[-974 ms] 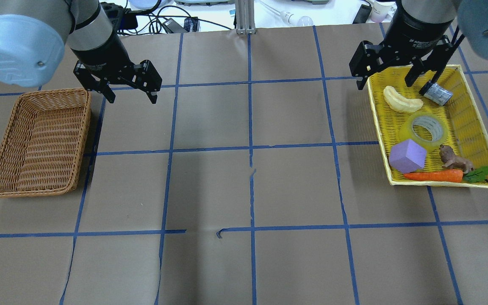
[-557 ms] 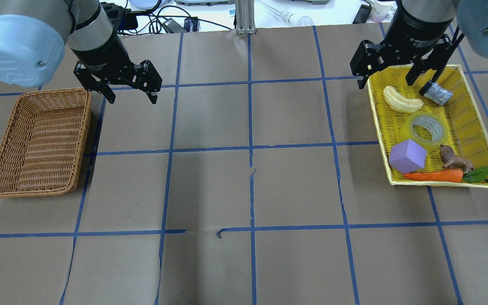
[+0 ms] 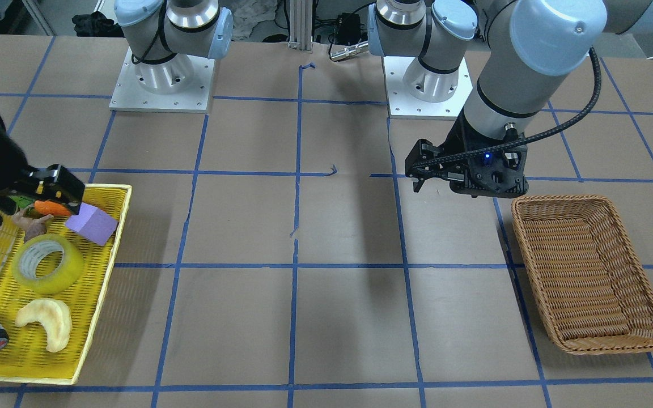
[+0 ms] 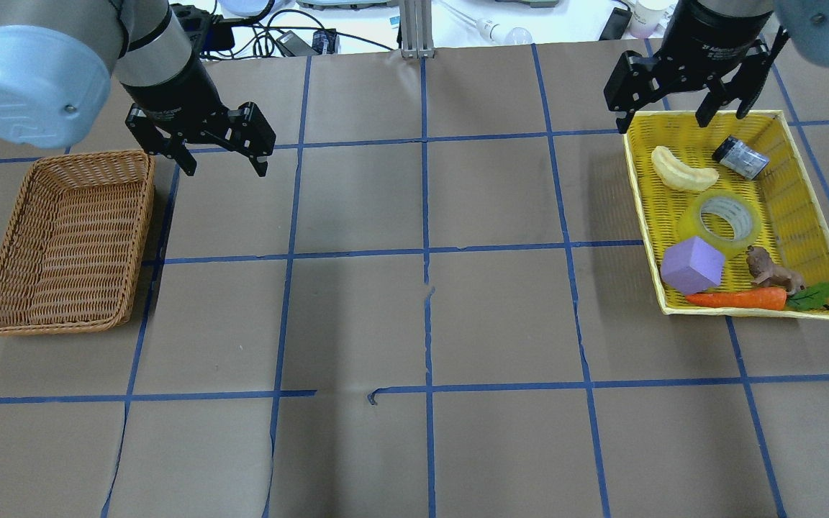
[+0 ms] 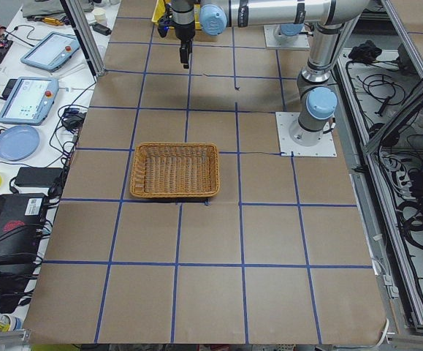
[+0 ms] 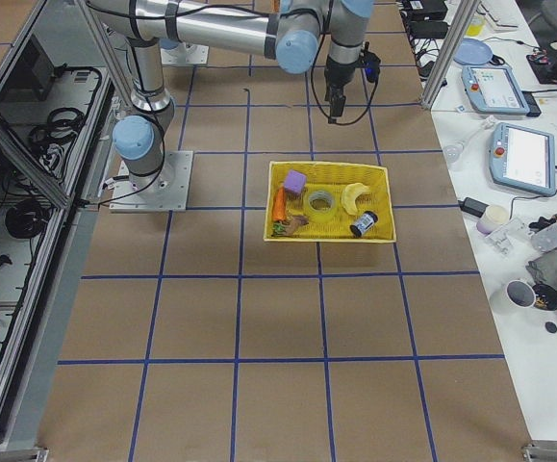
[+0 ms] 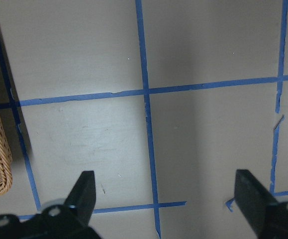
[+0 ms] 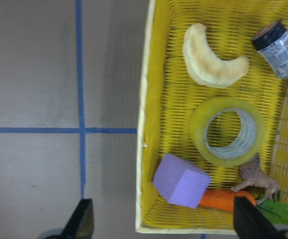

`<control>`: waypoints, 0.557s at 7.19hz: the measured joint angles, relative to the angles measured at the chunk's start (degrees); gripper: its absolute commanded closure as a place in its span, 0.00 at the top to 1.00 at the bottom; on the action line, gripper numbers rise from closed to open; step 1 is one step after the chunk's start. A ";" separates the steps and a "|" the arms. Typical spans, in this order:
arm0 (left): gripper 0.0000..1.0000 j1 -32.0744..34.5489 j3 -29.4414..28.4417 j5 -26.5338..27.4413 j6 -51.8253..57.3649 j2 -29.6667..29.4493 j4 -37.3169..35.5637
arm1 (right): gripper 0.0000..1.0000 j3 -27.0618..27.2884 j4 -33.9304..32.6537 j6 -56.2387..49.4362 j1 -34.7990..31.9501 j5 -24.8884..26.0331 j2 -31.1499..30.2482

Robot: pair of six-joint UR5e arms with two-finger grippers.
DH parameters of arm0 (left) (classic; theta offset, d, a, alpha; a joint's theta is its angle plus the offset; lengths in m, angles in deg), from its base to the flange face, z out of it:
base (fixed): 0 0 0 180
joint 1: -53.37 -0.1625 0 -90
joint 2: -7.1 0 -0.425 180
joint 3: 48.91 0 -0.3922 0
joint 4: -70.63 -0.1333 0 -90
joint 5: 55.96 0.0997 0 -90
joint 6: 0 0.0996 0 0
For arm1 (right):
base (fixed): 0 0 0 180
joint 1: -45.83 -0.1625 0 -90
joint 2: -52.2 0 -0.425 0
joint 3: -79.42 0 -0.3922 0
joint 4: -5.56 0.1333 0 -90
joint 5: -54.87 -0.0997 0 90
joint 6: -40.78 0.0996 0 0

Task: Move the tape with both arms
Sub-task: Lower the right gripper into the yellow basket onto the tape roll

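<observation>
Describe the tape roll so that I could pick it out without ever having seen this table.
Find the yellow tray on the right of the overhead view. The tape lies flat near its middle, between the crescent bread and the purple block. It is the only ring there: translucent, yellowish, with an open centre.

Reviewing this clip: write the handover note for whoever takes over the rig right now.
Left gripper: open, empty, above the table beside the wicker basket.
Right gripper: open, empty, above the far end of the yellow tray.
Tape: lying flat in the tray, between the bread and the purple block.
Done: nothing; tape untouched.
Left: right arm grasps the tape, hands it over; left arm probably places it in the basket.
</observation>
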 measured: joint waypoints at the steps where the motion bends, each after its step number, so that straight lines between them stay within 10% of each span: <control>1: 1.00 0.04 0.00 0.06 0.05 0.00 0.02 | 1.00 1.78 -3.32 -7.05 4.19 0.09 2.48; 4: 1.00 0.08 0.03 0.09 0.17 -0.11 -0.04 | 0.99 12.37 -21.71 -23.74 12.40 -0.14 7.82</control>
